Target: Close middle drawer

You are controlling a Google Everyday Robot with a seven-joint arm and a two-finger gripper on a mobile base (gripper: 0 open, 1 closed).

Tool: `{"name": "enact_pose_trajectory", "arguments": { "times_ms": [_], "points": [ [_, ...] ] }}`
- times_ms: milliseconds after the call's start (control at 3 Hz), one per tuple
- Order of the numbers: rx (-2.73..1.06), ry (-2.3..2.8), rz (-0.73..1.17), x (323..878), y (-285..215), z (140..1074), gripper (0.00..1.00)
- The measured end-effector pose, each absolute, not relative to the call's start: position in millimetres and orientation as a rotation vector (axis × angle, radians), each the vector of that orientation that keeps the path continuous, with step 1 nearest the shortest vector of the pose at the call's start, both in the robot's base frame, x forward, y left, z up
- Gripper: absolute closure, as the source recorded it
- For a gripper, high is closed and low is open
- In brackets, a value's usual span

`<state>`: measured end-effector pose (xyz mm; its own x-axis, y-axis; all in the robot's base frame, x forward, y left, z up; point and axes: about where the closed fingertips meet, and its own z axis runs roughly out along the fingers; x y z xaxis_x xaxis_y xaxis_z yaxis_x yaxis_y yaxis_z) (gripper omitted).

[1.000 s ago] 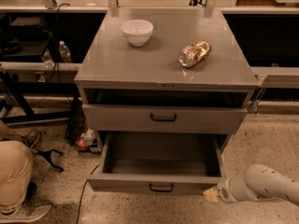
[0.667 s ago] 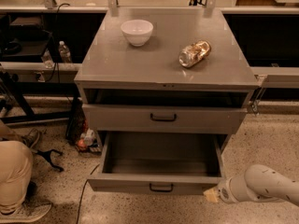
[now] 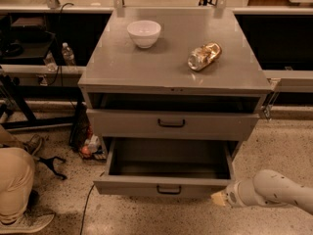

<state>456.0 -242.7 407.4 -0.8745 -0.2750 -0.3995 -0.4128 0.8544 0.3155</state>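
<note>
The middle drawer (image 3: 132, 185) is the wide grey one with a low front panel and a small black loop handle (image 3: 168, 190). It stands pulled far out at the bottom of the grey cabinet (image 3: 122, 67), showing a deep bare tray. My gripper (image 3: 218, 198) is low on the right, its tip at the right end of the drawer's front panel, with the white arm (image 3: 274, 190) trailing to the right edge. Above it, the taller-fronted drawer (image 3: 122, 124) with the wider black handle is nearly shut.
A white bowl (image 3: 144, 33) and a crumpled shiny can (image 3: 204, 56) lie on the cabinet top. A person's leg and shoe (image 3: 17, 190) are at the lower left, with cables, a water bottle (image 3: 68, 55) and clutter (image 3: 88, 146) left of the cabinet. The floor is speckled.
My gripper has moved a little up and left, against the drawer's right front corner. The drawer front has slid slightly inward.
</note>
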Motion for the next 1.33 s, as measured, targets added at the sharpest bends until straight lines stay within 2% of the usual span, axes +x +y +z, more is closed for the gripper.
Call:
{"name": "enact_pose_trajectory", "arguments": {
  "times_ms": [1000,1333],
  "points": [
    [-0.438,2.587,0.551,520,-239,396,1.0],
    [-0.431,2.577,0.55,526,-238,396,1.0]
  ]
}}
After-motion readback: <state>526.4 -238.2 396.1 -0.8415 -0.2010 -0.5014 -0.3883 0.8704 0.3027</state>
